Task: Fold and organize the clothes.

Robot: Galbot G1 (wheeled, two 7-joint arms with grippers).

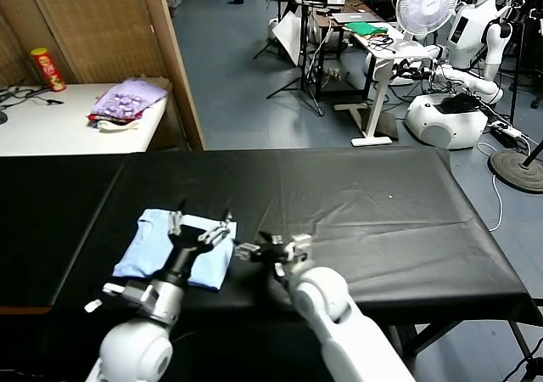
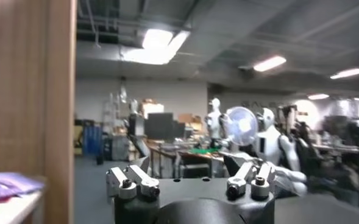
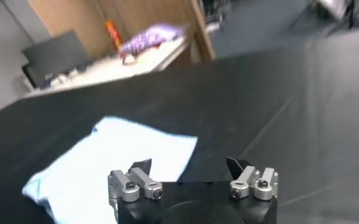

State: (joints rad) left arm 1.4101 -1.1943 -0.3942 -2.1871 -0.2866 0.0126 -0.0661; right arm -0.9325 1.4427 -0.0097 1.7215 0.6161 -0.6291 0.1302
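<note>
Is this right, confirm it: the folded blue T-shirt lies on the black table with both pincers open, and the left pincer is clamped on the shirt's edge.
Not quite. The left pincer is not clamped on anything: the head view shows it open above the folded blue T-shirt, holding nothing. The rest stands: the shirt lies on the black table, and the right pincer is open too, beside the shirt.

Robotics lab: parked humanoid robots (image 1: 475, 25)

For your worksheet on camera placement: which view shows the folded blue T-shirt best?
The head view: the whole T-shirt lies folded on the black table, under the left gripper. The right wrist view shows most of it, cut off at the edge. The left wrist view shows none of it.
</note>
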